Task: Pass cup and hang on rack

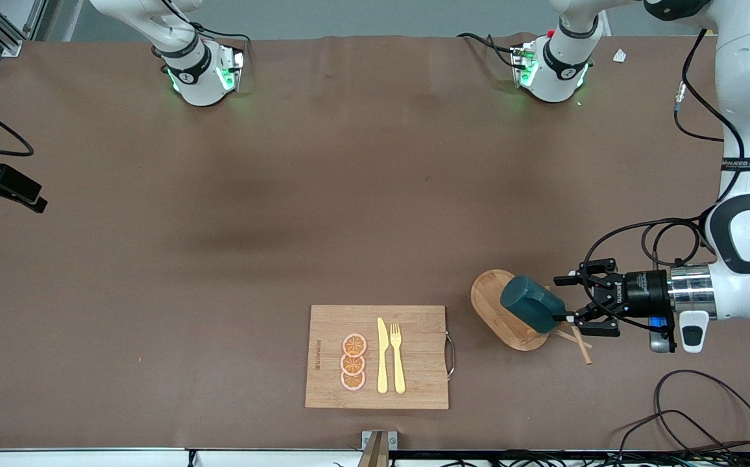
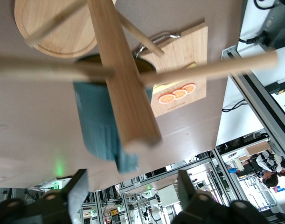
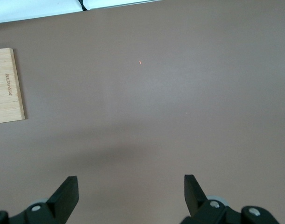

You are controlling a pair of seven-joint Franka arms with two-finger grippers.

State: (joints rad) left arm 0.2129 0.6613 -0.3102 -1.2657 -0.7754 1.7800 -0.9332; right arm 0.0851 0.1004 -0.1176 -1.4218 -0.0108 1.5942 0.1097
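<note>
The dark teal cup (image 1: 531,303) hangs tilted on the wooden rack (image 1: 488,299), over its oval base and toward the left arm's end of the table. In the left wrist view the cup (image 2: 95,121) lies against the rack's post (image 2: 123,79) among the pegs, handle toward the gripper. My left gripper (image 1: 569,299) is open and empty, level with the cup and just beside it; in its wrist view (image 2: 133,189) the fingers (image 2: 77,189) stand apart from the handle. My right gripper (image 3: 131,191) is open and empty over bare table, and shows at the front view's edge (image 1: 34,201).
A rectangular wooden cutting board (image 1: 378,357) lies near the front edge. It carries orange slices (image 1: 353,362), a yellow knife (image 1: 382,355) and a fork (image 1: 398,357). Loose cables (image 1: 693,415) lie at the left arm's end.
</note>
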